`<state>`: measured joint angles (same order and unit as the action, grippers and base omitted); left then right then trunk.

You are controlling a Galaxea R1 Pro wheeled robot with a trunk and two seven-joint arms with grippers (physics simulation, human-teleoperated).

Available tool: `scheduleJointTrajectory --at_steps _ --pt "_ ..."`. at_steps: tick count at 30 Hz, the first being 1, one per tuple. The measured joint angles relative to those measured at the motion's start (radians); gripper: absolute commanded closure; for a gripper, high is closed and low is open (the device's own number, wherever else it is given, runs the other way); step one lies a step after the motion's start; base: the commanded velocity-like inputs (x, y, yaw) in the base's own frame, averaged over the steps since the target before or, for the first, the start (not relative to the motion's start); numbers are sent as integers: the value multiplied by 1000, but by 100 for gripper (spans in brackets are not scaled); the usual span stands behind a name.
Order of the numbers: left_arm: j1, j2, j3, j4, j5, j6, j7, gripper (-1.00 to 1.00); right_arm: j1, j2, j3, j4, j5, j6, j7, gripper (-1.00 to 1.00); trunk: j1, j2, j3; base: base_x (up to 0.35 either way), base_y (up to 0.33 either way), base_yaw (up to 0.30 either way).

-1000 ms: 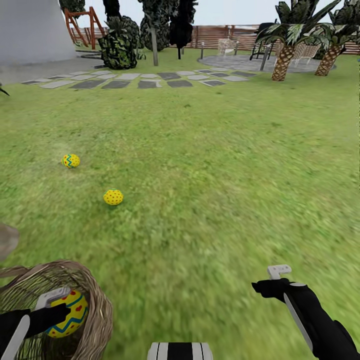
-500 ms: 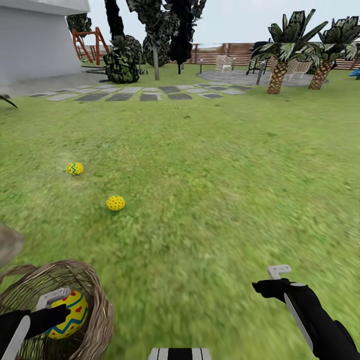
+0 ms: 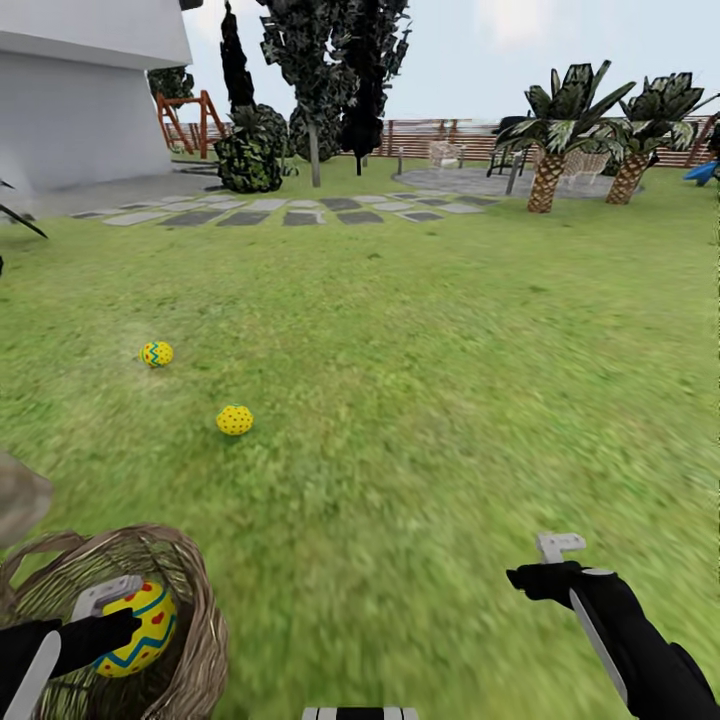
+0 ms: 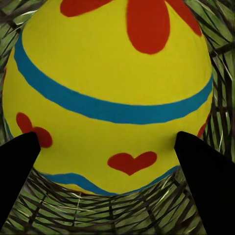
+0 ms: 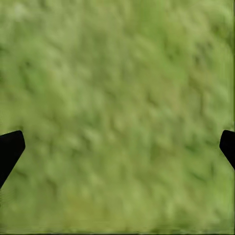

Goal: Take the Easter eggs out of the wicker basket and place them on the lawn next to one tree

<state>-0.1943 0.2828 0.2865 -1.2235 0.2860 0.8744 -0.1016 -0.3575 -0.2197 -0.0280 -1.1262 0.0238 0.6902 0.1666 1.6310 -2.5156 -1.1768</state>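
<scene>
1. We see the wicker basket at the lower left of the head view, brown open weave with a round rim, resting on the short, blurred grass of the lawn.
2. Our left gripper reaches into it, its two dark fingers set either side of a glossy yellow egg (blue bands, red hearts and a red flower), seemingly clamped on it.
3. Two more eggs lie out on the grass, well apart from the basket: a red-dotted egg and a zigzag egg farther off.
4. Our right gripper hangs over bare grass, its finger tips wide apart.
5. Against the earlier frames, our upper body has tilted up and back, carrying the head camera and both arms along; the eggs on the lawn keep their places.
</scene>
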Motion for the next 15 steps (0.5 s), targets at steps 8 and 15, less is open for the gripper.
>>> scheduleJointTrajectory --at_steps 8,15 --pt "0 -3 -1 6 -5 -3 1 100 0 3 3 10 1 0 0 -100 -4 2 31 -75 27 0" --pt "0 -4 0 9 -4 -4 1 100 0 3 1 12 1 0 -2 -100 -6 4 58 -229 161 0"
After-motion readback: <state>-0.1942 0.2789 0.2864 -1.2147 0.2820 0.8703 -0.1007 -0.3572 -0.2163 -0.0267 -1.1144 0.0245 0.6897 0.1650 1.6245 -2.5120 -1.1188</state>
